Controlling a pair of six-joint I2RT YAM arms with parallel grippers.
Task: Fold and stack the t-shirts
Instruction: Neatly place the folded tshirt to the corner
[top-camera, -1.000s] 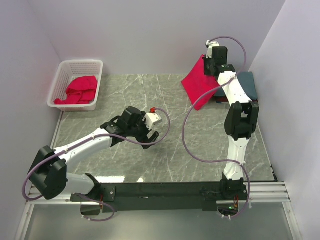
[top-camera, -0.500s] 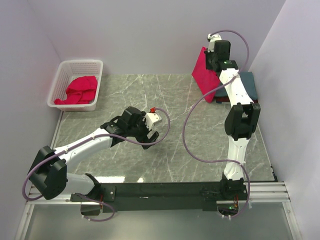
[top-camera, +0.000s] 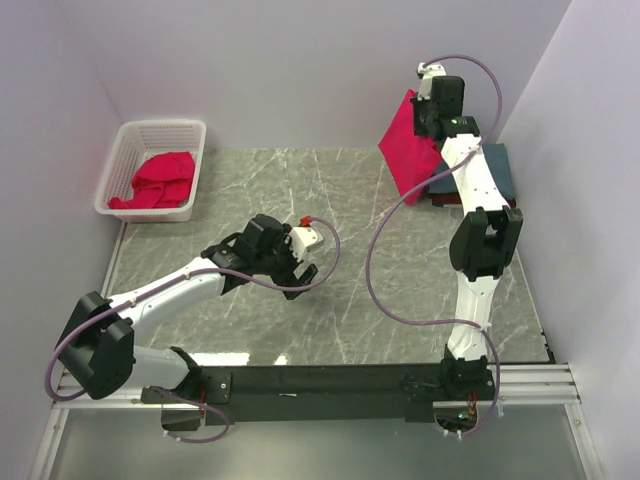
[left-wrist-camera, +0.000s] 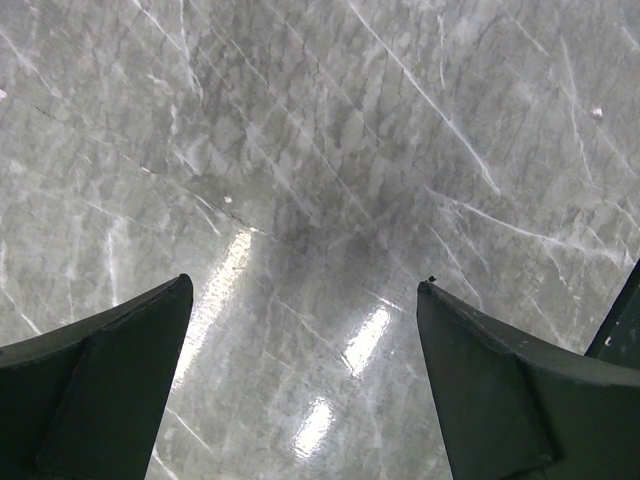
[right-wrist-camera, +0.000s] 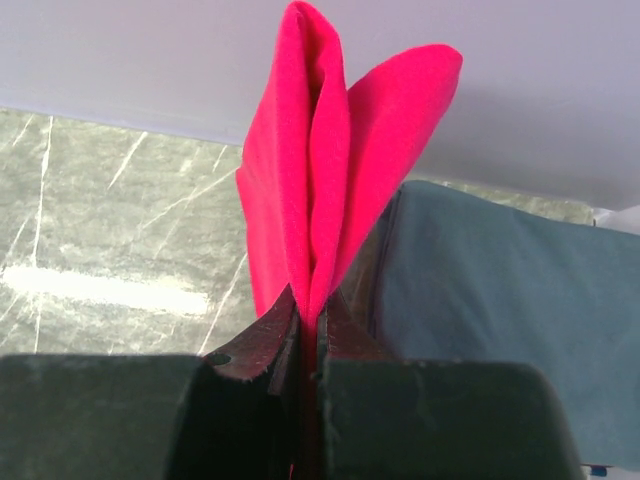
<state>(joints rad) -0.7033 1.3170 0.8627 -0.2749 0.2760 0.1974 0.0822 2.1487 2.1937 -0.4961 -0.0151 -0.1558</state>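
My right gripper (top-camera: 428, 122) is shut on a folded bright red t-shirt (top-camera: 405, 148) and holds it up near the back wall at the far right; in the right wrist view the red t-shirt (right-wrist-camera: 320, 190) stands pinched between my fingers. Just right of it lies a folded teal-blue t-shirt (top-camera: 495, 170), also in the right wrist view (right-wrist-camera: 490, 310), with a darker red layer under it (top-camera: 445, 199). Another red t-shirt (top-camera: 155, 180) lies crumpled in the basket. My left gripper (top-camera: 300, 268) is open and empty above bare table; its fingers (left-wrist-camera: 110, 380) frame only marble.
A white lattice basket (top-camera: 128, 145) stands at the far left by the wall. The grey marble table (top-camera: 330, 290) is walled at the back and both sides. Purple cables loop from both arms.
My right gripper has lifted the red t-shirt almost straight up; the shirt now hangs narrower. The left arm has not moved.
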